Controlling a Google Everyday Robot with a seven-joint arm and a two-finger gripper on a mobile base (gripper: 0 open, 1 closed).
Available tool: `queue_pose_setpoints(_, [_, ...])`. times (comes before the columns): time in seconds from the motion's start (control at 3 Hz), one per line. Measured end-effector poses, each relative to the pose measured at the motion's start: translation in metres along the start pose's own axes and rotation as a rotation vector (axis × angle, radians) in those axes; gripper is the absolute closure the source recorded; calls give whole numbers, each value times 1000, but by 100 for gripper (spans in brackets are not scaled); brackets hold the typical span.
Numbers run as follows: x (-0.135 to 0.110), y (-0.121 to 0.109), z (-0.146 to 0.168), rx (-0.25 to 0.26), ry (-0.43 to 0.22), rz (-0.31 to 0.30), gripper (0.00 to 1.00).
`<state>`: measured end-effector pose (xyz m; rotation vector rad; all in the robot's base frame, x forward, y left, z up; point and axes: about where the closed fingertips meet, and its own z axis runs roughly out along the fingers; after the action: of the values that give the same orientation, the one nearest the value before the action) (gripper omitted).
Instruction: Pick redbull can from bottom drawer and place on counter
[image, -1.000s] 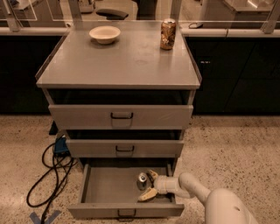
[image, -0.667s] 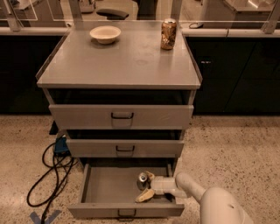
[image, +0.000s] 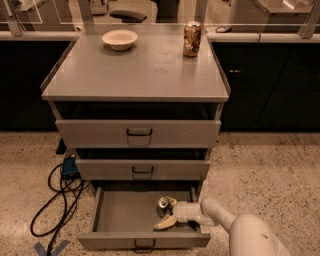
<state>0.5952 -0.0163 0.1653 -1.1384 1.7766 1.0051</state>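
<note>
Camera view: gripper (image: 165, 214) sits low inside the bottom drawer (image: 120, 212), fingers (image: 165, 223) spread. The redbull can (image: 163, 203) stands upright by the upper finger, apparently not pinched yet. Arm (image: 220, 217) enters from the right, probably clearing the drawer front. Worktop (image: 140, 70) above holds bowl (image: 119, 38) and brown-gold can (image: 192, 39).

The counter (image: 150, 75) carries a pale bowl (image: 119, 39) at 11 o'clock and a brown-gold can (image: 192, 39) at 1 o'clock. In the bottom drawer (image: 120, 215) the redbull can (image: 163, 203) stands at 2 o'clock, with the gripper (image: 164, 214) just beside it, fingers spread.
</note>
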Motion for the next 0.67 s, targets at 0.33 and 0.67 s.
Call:
queue_pose_setpoints(0.33, [0, 0, 0, 0, 0, 0, 37])
queue_pose_setpoints(0.67, [0, 0, 0, 0, 0, 0, 60])
